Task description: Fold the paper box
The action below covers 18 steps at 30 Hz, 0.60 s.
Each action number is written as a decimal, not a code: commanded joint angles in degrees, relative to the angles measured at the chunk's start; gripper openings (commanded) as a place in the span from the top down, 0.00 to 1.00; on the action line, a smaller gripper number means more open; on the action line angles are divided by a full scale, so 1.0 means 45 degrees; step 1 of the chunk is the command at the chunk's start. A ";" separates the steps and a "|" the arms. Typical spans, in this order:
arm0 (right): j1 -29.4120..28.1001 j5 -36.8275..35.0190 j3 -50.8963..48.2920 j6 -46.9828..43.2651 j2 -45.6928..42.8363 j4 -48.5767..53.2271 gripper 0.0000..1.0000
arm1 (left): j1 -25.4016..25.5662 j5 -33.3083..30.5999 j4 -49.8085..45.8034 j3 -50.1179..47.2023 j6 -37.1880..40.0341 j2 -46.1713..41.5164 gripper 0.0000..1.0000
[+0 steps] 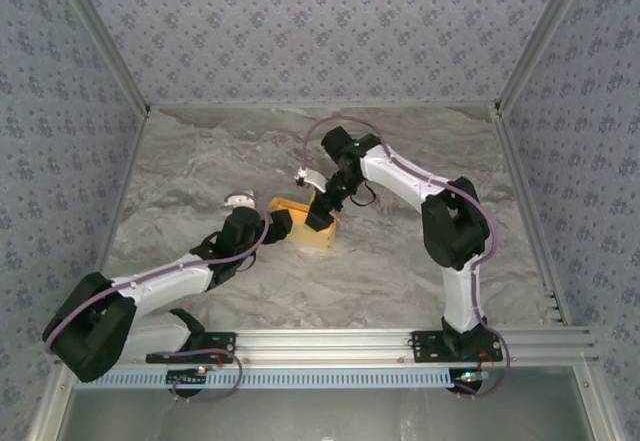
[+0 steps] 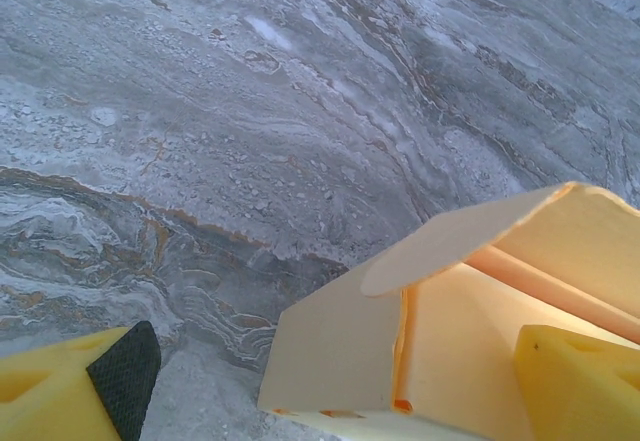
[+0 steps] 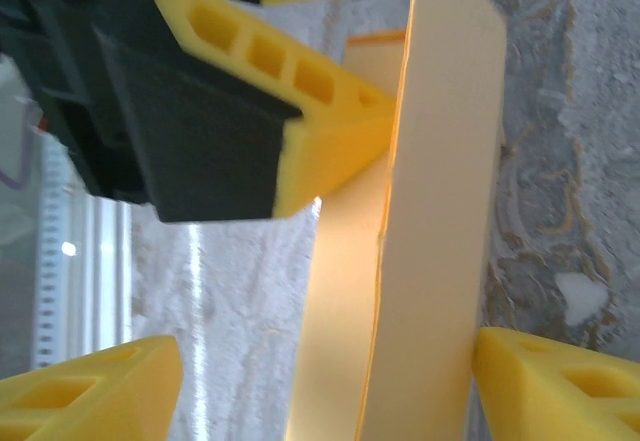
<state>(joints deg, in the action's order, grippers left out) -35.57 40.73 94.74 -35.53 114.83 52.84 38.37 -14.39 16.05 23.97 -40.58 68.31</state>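
STEP mid-fold, walls half up | paper box (image 1: 312, 239) near table (image 1: 200, 161) centre | my left gripper (image 1: 283, 223) at its 9 o'clock, jaws wide, straddling side wall (image 2: 330, 351), holding nothing | my right gripper (image 1: 322, 213) from 1 o'clock, jaws apart around upright flap (image 3: 440, 211) | NEXT probably pinch flap, tuck inward

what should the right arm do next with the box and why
Probably close the right end effector gently on the paper box flap raised between its open fingers; the left end effector rests a fingertip against that flap, so a pinch could set the fold.
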 commanded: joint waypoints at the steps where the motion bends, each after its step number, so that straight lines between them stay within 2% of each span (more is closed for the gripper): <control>1: -0.0271 -0.2263 -0.0379 0.0420 -0.0417 -0.0626 0.20 | -0.0011 -0.0716 -0.2485 -0.0326 0.0087 0.0251 0.08; 8: -0.1158 -0.4024 -0.0552 0.0708 -0.0294 -0.0876 0.21 | -0.0021 -0.0836 -0.2532 -0.0327 -0.0032 0.0210 0.07; 15: -0.1840 -0.6165 -0.0821 0.0123 -0.0366 -0.1197 0.25 | -0.0016 -0.0883 -0.2601 -0.0269 -0.0007 0.0094 0.07; 18: -0.1776 -0.6375 -0.0809 0.0002 -0.0377 -0.1171 0.29 | -0.0026 -0.0794 -0.2592 -0.0248 0.0122 -0.0247 0.05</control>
<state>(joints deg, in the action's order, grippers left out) -43.42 15.68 91.94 -34.15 114.41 47.03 38.37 -15.92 14.28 23.97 -41.60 67.20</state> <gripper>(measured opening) 0.714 0.944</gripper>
